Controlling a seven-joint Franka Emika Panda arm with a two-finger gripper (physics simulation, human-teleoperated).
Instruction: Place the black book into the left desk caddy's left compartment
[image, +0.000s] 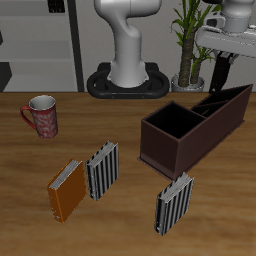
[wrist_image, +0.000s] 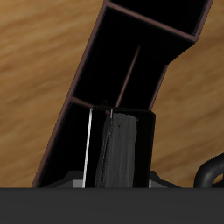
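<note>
Exterior view shows the wooden table (image: 120, 130) carrying everything, with the robot's white base (image: 128, 50) standing behind it. The largest item on it is the left desk caddy (image: 190, 125), a long maroon-brown open box with a black interior, lying at an angle with its big square section toward the table's front and its narrower slots running back. Over the caddy's far end hangs the gripper (image: 218, 75), clamped on the black book (image: 217, 73), which hangs upright with its lower edge down at the caddy's rim, over the divided slots. In the wrist view the black book (wrist_image: 118, 149) appears as a dark slab with a pale page edge, held above the narrow end section of the caddy (wrist_image: 87, 70), not yet down between its walls. Nearer the table's front lie an orange book (image: 67, 190), a striped book (image: 102, 170) just beside it, and another striped book (image: 173, 203) in front of the caddy. A red patterned mug (image: 43, 116) stands well apart, at the other side of the table.
</note>
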